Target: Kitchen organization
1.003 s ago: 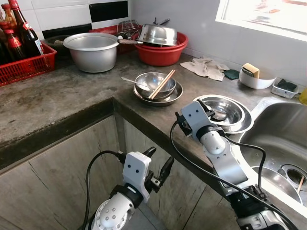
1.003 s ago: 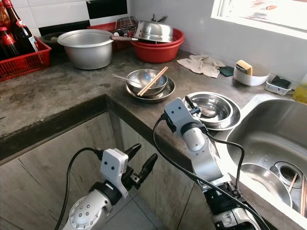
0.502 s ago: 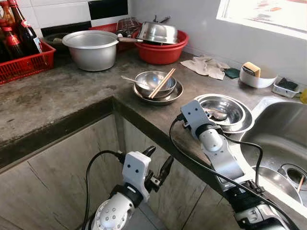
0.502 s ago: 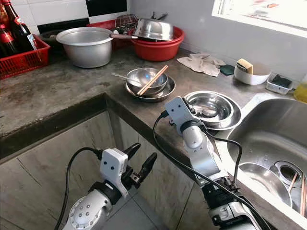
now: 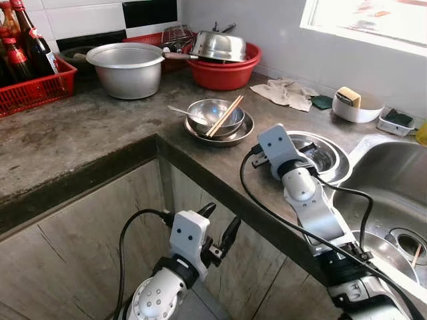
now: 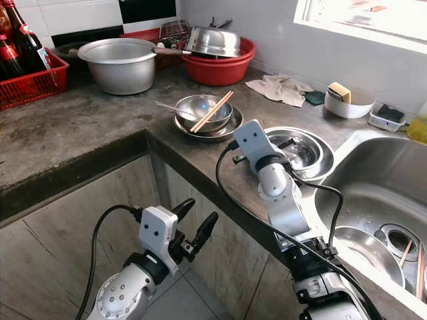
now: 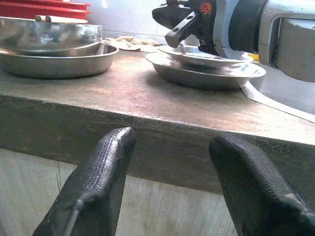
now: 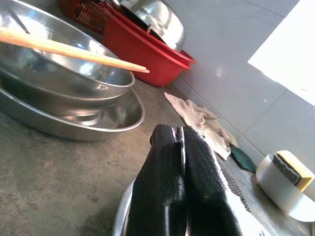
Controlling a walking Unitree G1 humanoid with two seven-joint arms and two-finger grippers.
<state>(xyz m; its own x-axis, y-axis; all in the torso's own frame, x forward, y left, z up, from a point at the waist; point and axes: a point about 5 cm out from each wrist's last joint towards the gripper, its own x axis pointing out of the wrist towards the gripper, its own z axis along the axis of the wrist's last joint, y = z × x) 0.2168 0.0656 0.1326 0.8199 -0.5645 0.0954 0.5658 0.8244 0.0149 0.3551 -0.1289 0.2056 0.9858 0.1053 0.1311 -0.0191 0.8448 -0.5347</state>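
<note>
Over the stacked steel dishes (image 5: 319, 155) beside the sink (image 5: 390, 183), now further in than a second ago, right gripper (image 8: 183, 162) pinched shut on something thin, perhaps a spoon; left gripper (image 7: 170, 187) open below the counter (image 5: 100, 143).

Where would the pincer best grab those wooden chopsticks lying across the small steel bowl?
Probably the raised end of the chopsticks, coming from above. They lie slanted across the rim of the small bowl, so that end juts free over the edge with air beneath it, while the lower end rests on the near rim. The right pincer, shut, is nearest.
</note>
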